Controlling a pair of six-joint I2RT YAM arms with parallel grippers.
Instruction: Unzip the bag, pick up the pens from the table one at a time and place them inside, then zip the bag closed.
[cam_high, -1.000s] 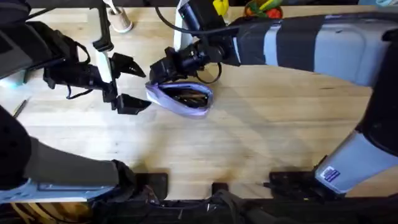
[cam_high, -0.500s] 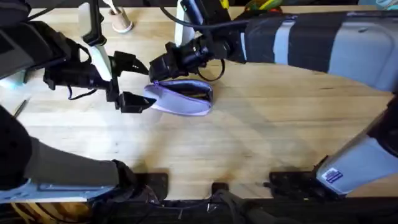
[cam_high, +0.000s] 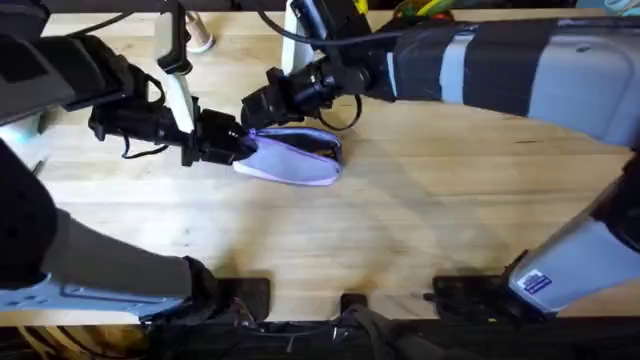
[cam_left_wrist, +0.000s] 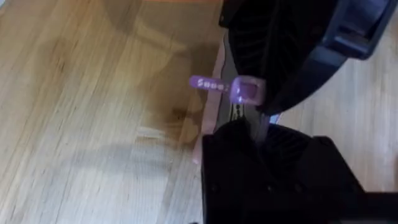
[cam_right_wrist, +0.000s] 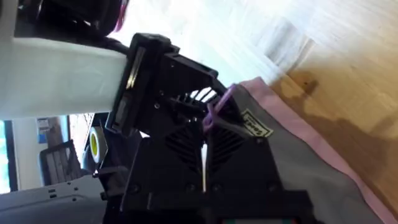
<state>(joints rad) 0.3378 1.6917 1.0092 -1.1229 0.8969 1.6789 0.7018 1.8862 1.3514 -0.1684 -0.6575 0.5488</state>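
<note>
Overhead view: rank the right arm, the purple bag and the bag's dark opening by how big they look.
1. Right arm, largest, though it rises nearer the camera, which inflates it.
2. Bag.
3. Opening, a narrow dark slit.

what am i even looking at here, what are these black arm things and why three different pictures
These are two robot arms at a wooden table, each ending in a two-finger gripper. One picture comes from a fixed camera above the table; the other two come from small cameras on each arm's wrist, looking along its own fingers.

In the overhead view, a small lavender bag lies on the table. The left gripper is at the bag's left end, and the right gripper reaches in from behind it.

The left wrist view shows a purple zipper pull close to that arm's black fingers. The bag looks partly open, with dark shapes inside, likely pens.
</note>
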